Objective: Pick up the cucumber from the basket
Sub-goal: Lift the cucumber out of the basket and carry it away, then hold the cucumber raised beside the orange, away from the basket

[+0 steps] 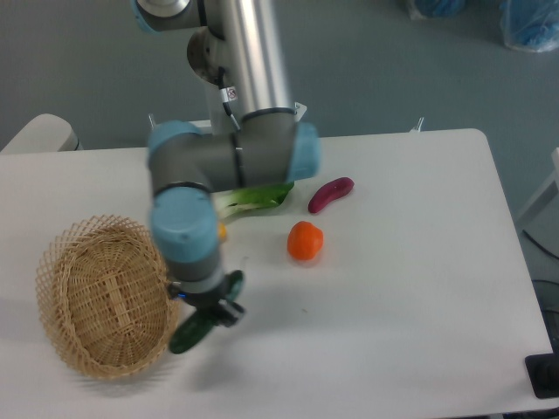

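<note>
Claw [212,316] points down, clamped on the cucumber [189,333] beside the tilted basket [96,297].

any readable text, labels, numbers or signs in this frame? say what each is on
No text can be read.
Small white tag with a red mark on the cable by the arm's upper joint: too small and blurred to read.
Basket, cucumber, gripper, table: no markings visible.
</note>
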{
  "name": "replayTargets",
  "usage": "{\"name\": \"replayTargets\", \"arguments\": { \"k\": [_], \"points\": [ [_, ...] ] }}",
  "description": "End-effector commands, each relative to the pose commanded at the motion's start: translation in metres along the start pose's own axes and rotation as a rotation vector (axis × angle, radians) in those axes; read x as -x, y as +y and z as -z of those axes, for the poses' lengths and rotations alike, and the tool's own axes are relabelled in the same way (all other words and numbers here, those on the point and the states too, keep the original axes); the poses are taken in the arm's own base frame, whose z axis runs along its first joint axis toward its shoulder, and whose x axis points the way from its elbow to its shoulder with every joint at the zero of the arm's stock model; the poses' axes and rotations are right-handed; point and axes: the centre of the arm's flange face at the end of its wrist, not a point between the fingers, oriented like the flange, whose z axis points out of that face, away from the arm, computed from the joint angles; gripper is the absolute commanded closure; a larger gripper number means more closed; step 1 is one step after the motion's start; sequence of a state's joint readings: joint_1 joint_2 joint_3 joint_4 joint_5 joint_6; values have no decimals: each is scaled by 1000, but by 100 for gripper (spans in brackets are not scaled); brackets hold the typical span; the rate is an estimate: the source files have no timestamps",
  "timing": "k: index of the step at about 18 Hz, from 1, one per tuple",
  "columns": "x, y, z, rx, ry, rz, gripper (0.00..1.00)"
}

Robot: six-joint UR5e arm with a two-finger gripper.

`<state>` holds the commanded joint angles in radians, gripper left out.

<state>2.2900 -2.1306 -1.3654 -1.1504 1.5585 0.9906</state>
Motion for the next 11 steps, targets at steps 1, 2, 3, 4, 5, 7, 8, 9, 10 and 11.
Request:
{"name": "replayTargets", "arguments": {
  "k": [1, 2, 3, 4, 5, 7, 8, 9, 10, 11],
  "points": [
    [12, 5, 0, -2, -5, -21, 96],
    [22, 11, 0, -2, -8, -35, 96],
    [32, 17, -4, -1, -7, -43, 96],
    [43, 24, -7, 1, -9, -48, 96],
    [53, 29, -10, 2, -9, -56, 96],
    [74, 42, -16, 2, -11, -66, 96],
    [80, 43, -21, 4, -11, -68, 96],
    [87, 46, -23, 5, -11, -73, 96],
    [92, 49, -26, 8, -9, -82, 96],
    [95, 49, -25, 8, -10, -98, 96]
  ]
}}
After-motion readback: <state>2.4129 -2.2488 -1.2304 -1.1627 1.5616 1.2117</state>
